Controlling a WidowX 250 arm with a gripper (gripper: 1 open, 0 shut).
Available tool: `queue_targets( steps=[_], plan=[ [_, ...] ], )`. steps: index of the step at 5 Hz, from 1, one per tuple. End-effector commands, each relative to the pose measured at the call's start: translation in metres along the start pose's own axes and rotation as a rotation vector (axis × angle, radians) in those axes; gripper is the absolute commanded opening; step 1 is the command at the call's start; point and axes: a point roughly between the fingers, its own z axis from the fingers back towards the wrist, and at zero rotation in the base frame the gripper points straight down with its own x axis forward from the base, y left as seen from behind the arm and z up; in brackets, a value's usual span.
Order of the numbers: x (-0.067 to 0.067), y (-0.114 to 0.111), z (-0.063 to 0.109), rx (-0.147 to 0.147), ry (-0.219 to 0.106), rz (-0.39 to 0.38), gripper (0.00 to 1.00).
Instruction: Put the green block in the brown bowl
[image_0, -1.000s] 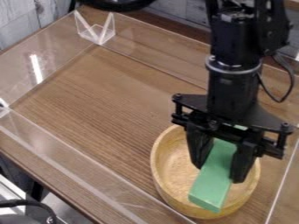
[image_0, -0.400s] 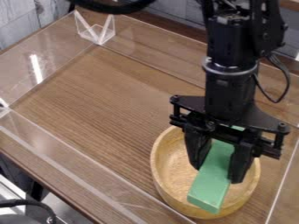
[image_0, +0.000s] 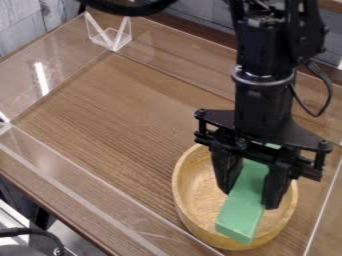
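The green block (image_0: 242, 214) is held by the black gripper (image_0: 254, 172), whose jaws are closed on its upper end. The block is tilted, with its lower end pointed toward the near side of the brown bowl (image_0: 185, 189), and it is seen overlapping the bowl's near rim. Whether the bowl's floor is touched by the block cannot be told. Part of the bowl is hidden behind the gripper. The bowl is set on the wooden table (image_0: 114, 125), near its front edge. At the table's far left corner, a clear plastic object (image_0: 110, 32) is seen, well apart from the bowl.
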Motion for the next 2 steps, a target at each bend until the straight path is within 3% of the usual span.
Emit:
queue_targets(
  steps=[1, 2],
  plan=[
    [0.0013, -0.0013, 0.0080, -0.020, -0.029, 0.002, 0.00],
    [0.0014, -0.0014, 0.0078, -0.022, -0.026, 0.004, 0.00]
  ],
)
